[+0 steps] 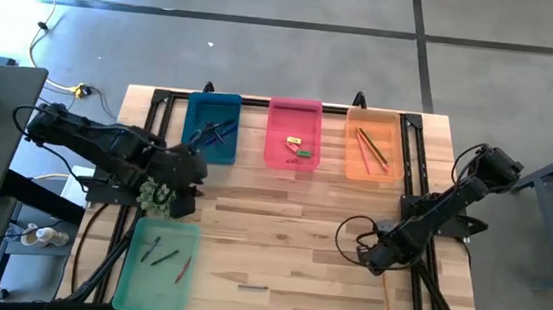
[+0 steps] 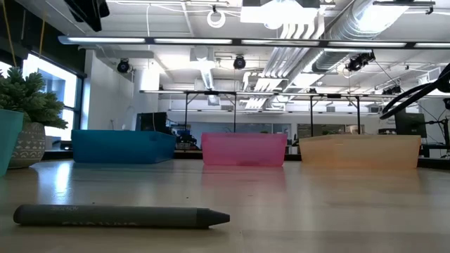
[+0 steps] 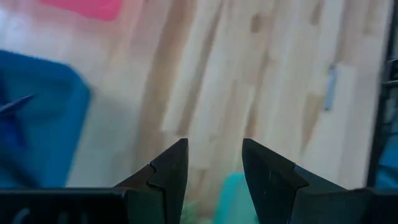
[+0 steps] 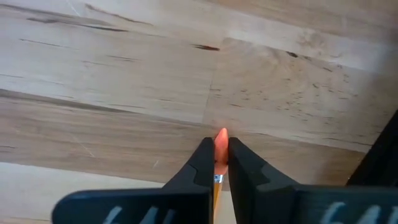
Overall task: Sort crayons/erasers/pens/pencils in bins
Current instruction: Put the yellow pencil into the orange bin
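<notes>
My right gripper (image 4: 215,144) (image 1: 379,264) points down at the table's near right, shut on an orange pencil (image 1: 387,297) that lies on the wood. My left gripper (image 3: 214,144) (image 1: 188,200) hangs open above the table by the blue bin's (image 1: 212,126) near corner, with nothing between its fingers. A dark grey crayon (image 2: 119,216) (image 1: 253,287) lies flat near the front edge. The pink bin (image 1: 292,133) holds erasers, the orange bin (image 1: 374,145) pencils, the blue bin pens, and the green bin (image 1: 156,265) crayons. My right gripper pinches the pencil between its two fingers at the eraser end (image 4: 221,138), whose tip pokes out just past them. The fingers come from above, pointing down, and lie across the pencil. The rest of the pencil (image 1: 388,305) lies on the table toward the near edge.
A small potted plant (image 1: 155,197) (image 2: 28,105) stands at the table's left, right beside my left gripper. Black frame rails (image 1: 418,203) run along the table's sides. Bare wood lies in the middle between the bins.
</notes>
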Tool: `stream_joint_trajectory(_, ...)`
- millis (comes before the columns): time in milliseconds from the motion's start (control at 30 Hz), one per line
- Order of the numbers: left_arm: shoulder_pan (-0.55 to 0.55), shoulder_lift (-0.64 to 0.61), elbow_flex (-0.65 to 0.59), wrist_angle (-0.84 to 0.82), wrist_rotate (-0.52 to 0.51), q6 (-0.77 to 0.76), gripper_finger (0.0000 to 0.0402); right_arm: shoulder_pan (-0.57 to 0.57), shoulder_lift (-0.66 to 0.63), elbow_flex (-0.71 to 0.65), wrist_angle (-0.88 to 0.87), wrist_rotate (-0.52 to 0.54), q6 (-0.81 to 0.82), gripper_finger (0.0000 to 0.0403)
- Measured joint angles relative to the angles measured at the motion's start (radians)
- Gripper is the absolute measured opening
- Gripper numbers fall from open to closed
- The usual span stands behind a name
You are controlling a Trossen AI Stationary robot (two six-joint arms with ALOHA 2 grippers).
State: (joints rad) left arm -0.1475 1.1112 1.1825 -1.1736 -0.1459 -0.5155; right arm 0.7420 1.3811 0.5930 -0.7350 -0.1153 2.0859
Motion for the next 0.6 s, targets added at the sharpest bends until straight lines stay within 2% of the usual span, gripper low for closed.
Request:
stream_joint_trajectory(200,-0.085,0.0,-0.063,0.142,0.013,-0.031,0.0138,-0.002,0.002,0.038,0.003,0.07,-0.005,0.0003)
stream_joint_trajectory(600,-0.116,0.001,-0.095,0.155,0.013,-0.057,0.0138,-0.002,-0.001,0.089,-0.001,0.143,-0.024,0.0003)
